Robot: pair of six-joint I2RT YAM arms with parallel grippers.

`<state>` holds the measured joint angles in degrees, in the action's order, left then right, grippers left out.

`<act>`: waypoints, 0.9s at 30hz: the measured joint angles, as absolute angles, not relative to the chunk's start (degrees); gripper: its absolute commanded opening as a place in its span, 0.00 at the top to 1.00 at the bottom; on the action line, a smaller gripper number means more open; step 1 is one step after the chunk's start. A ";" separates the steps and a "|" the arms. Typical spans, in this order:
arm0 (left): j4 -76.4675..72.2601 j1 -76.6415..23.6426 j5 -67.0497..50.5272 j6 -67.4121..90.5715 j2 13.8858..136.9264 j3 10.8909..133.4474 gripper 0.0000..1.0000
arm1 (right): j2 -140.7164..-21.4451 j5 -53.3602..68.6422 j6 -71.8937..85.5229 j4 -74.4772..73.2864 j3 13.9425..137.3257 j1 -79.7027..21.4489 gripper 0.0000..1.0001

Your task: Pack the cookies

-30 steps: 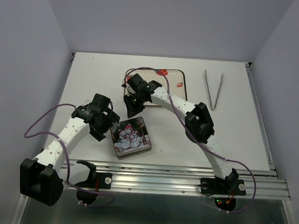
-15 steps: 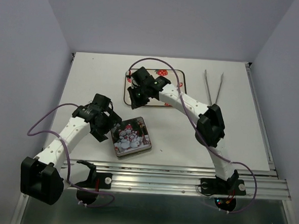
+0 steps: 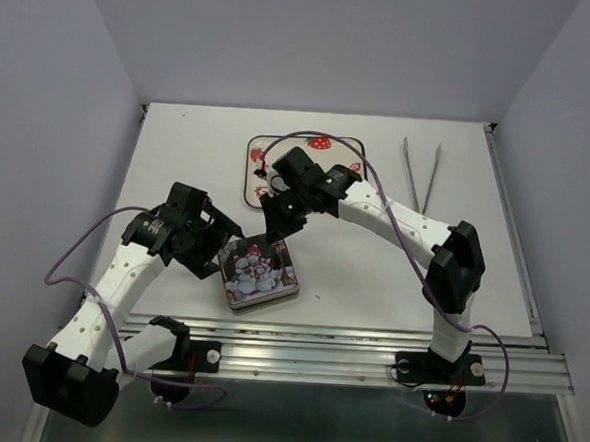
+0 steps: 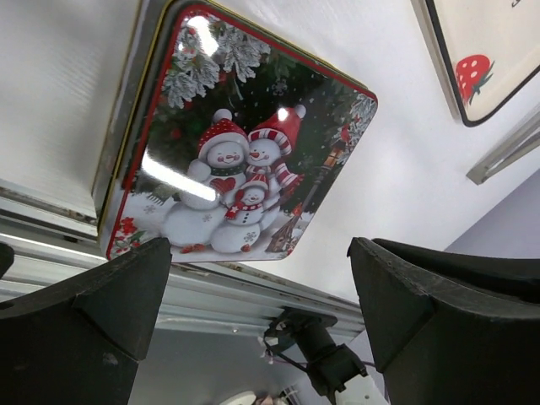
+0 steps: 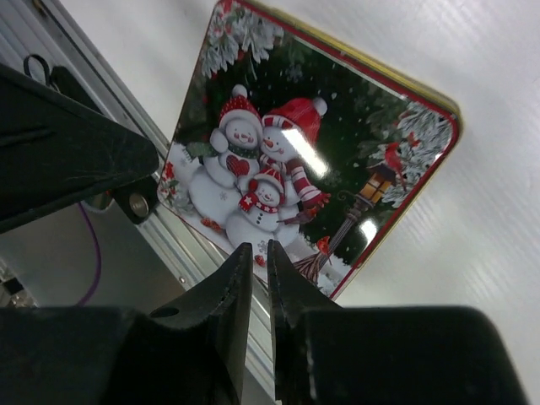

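No cookies show in any view. A closed square tin (image 3: 260, 271) with a snowman lid sits near the table's front edge; it also shows in the left wrist view (image 4: 245, 143) and the right wrist view (image 5: 312, 143). My left gripper (image 3: 216, 256) is open and empty, raised beside the tin's left edge, its fingers wide apart (image 4: 257, 278). My right gripper (image 3: 274, 230) hangs over the tin's far edge, shut with nothing between its fingers (image 5: 260, 249). Behind it lies the strawberry-printed tray (image 3: 344, 149), partly hidden by the right arm.
Metal tongs (image 3: 425, 179) lie at the back right. An aluminium rail (image 3: 368, 341) runs along the front edge just past the tin. A corner of the tray (image 4: 506, 34) shows in the left wrist view. Walls close in the table on three sides.
My right gripper has risen above the tin's far edge. My left arm has risen a little and stays beside the tin.
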<state>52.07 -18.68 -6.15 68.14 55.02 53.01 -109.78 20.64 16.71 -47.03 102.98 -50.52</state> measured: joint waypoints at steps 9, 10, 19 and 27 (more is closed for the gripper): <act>44.25 -23.18 -8.88 71.57 55.11 43.81 0.01 | -109.36 22.81 19.92 -40.60 86.06 -51.40 0.82; 43.83 -24.18 -8.95 72.36 54.70 41.98 0.01 | -109.36 22.92 20.40 -40.16 84.68 -51.40 0.83; 38.52 -28.42 -11.16 75.50 56.90 38.96 0.01 | -109.12 22.81 21.43 -35.62 81.95 -51.40 0.83; 39.42 -28.47 -11.42 79.07 57.45 38.96 0.01 | -109.38 22.35 21.39 -35.59 82.70 -51.44 0.82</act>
<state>39.42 -28.47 -11.42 79.07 57.45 38.96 -109.38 22.35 21.39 -35.59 82.70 -51.44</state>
